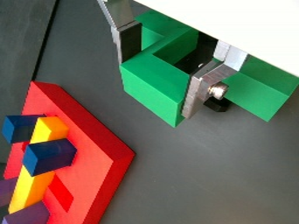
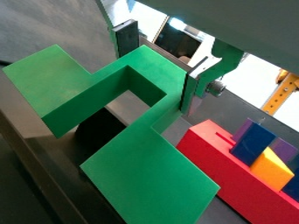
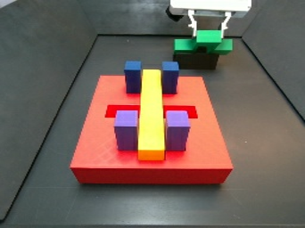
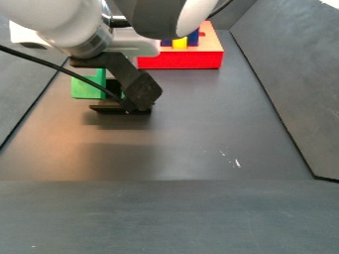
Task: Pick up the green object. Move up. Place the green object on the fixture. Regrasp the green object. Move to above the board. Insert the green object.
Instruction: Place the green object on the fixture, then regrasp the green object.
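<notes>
From where I stand the board (image 3: pixel 150 134) lies nearest, a red slab carrying two purple blocks (image 3: pixel 127 132), a long yellow bar (image 3: pixel 150 114) and two blue blocks (image 3: pixel 134 74) behind. Part of its recess shows bare beside the bar.

Farther back, near the rear wall, the green piece (image 3: pixel 202 43) sits on the black fixture (image 3: pixel 195 59), well apart from the board. The gripper (image 3: pixel 208 27) hangs right over it. In a wrist view the silver fingers (image 1: pixel 207 85) stand on either side of the middle web of the piece, one in its notch, touching the green faces; they are pinching it.

The piece looks like rigid plastic, hard-edged and light, so I judge it will not give under a squeeze. Its faces look smooth, perhaps slippery, and the two arms reach out wide past the fingers, so an off-centre hold could let it swing. The narrow web between the arms seems the place to grip, with the pads flat against parallel faces.
</notes>
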Available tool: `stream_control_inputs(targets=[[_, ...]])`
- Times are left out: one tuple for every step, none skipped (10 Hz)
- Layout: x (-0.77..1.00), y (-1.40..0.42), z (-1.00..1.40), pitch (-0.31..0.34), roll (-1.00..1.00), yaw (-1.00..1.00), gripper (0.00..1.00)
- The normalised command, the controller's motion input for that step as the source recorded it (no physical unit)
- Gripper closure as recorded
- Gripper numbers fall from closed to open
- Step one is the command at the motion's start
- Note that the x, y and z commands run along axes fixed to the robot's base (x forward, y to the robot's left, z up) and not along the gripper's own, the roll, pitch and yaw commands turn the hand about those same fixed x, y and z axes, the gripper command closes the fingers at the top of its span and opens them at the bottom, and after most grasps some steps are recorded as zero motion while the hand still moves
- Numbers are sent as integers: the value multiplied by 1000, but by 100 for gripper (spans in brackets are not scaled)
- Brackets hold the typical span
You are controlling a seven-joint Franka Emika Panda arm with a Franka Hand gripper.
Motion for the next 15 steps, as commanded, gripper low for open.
stream_control_inputs(targets=[[0, 0, -106, 0, 0, -143, 100], [0, 0, -80, 0, 0, -120, 100], [0, 0, 0, 0, 63, -26, 100], [0, 0, 0, 0, 0, 0, 100], [0, 0, 0, 0, 0, 0, 0], [51, 0, 0, 0, 0, 0, 0], [194, 171, 246, 109, -106, 0, 0], [131, 317, 497, 106, -231, -54, 0], [177, 269, 551, 126, -229, -6, 0], [211, 186, 463, 114, -117, 0, 0], [246, 211, 314, 89, 0, 0, 0], [51, 40, 154, 0, 243, 0, 0], [29, 0, 137, 0, 623, 0, 0], [0, 0, 31, 0, 906, 0, 0], [0, 0, 0, 0, 1000, 0, 0]])
